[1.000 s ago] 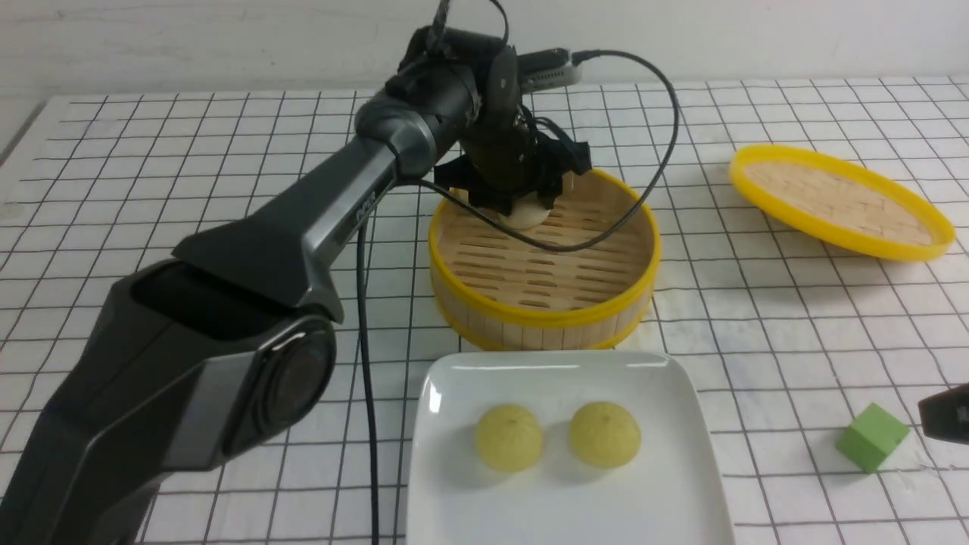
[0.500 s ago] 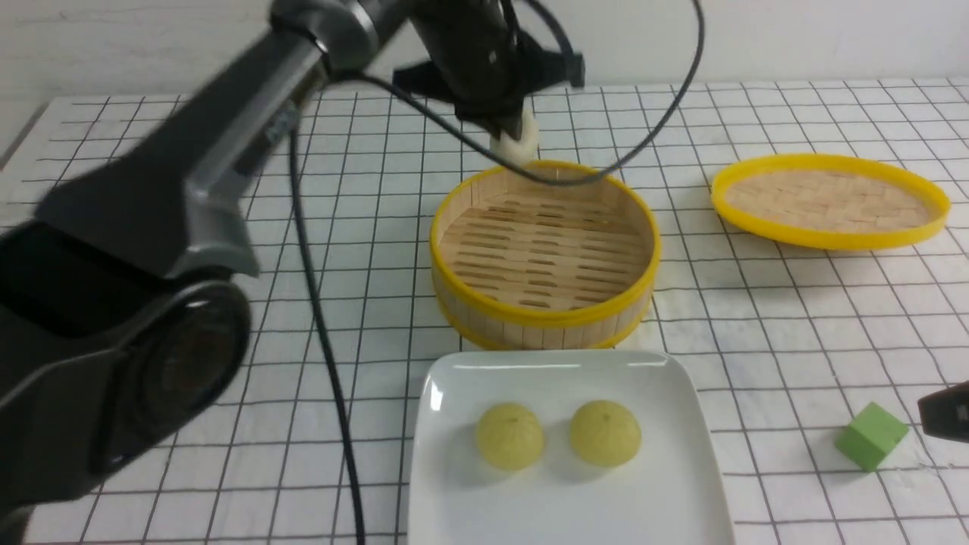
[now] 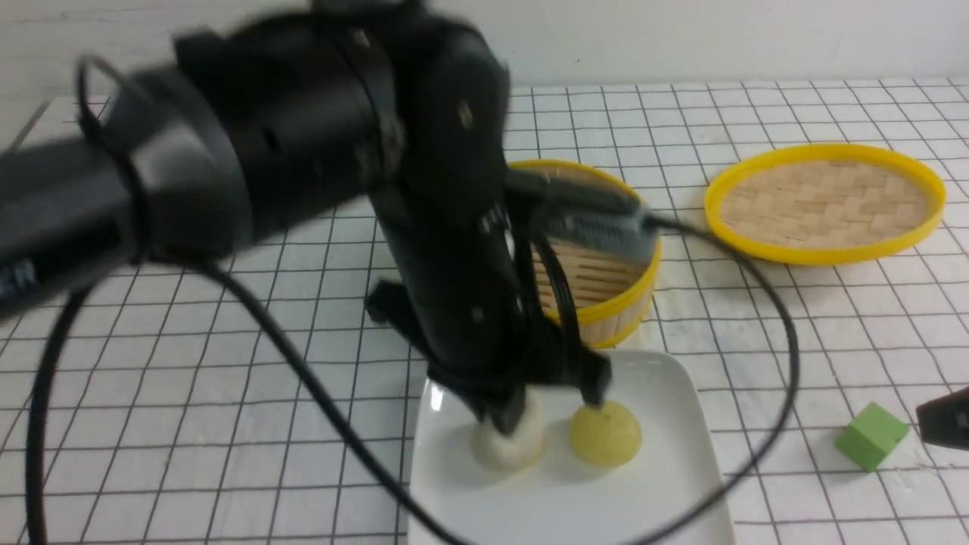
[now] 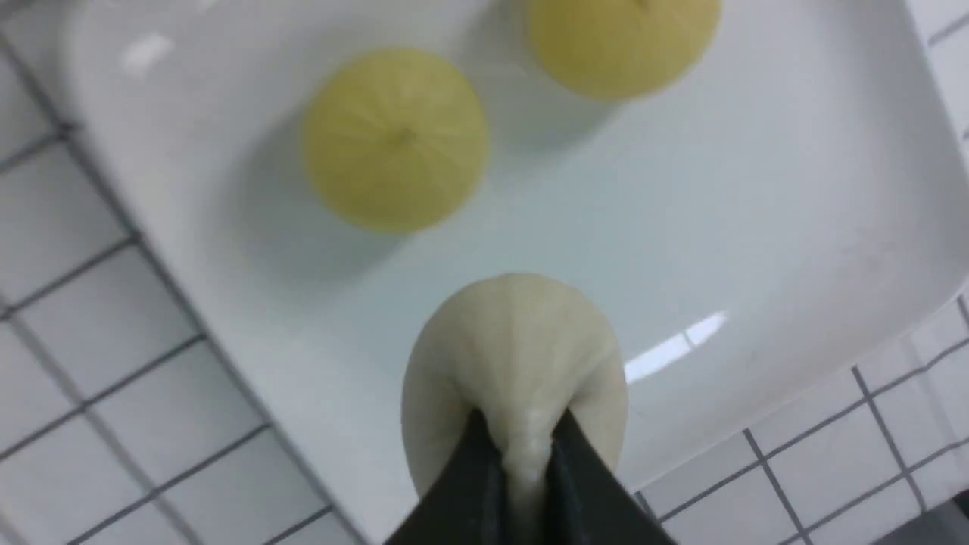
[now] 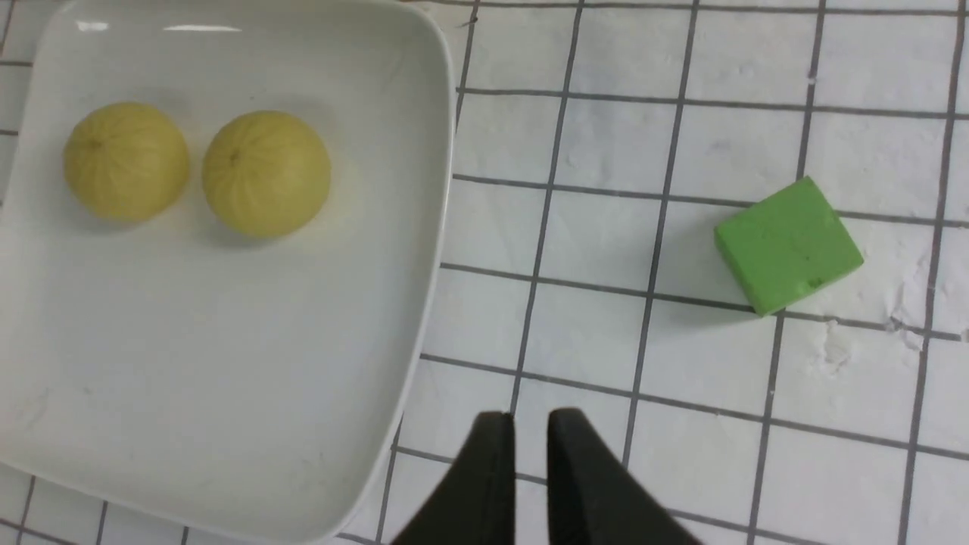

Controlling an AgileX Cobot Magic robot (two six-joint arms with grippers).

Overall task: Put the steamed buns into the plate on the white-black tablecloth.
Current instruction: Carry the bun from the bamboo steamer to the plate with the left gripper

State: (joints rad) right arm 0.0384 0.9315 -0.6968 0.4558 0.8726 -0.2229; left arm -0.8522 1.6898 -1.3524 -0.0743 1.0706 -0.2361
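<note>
My left gripper (image 3: 509,424) is shut on the beige-white steamed bun (image 3: 506,446), pinching its pleated top (image 4: 522,446), low over the near left part of the white square plate (image 3: 681,393). Whether the bun touches the plate I cannot tell. One pale yellow bun (image 3: 606,433) lies on the plate just to its right; the other is mostly hidden behind the held bun in the front view. The left wrist view shows both yellow buns (image 4: 395,140) (image 4: 624,42) on the plate (image 4: 757,189). My right gripper (image 5: 530,424) hovers over the white-black tablecloth (image 5: 606,227) beside the plate, slightly open and holding nothing.
The round yellow-rimmed bamboo steamer (image 3: 613,299) stands just behind the plate, partly hidden by my left arm. Its lid (image 3: 825,200) lies at the back right. A green cube (image 3: 870,437) sits on the cloth at the right, close to my right gripper (image 3: 942,420).
My left gripper closed on the beige-white bun in the steamer, lifted it out and swung toward me, down over the plate. The right arm stayed put.
</note>
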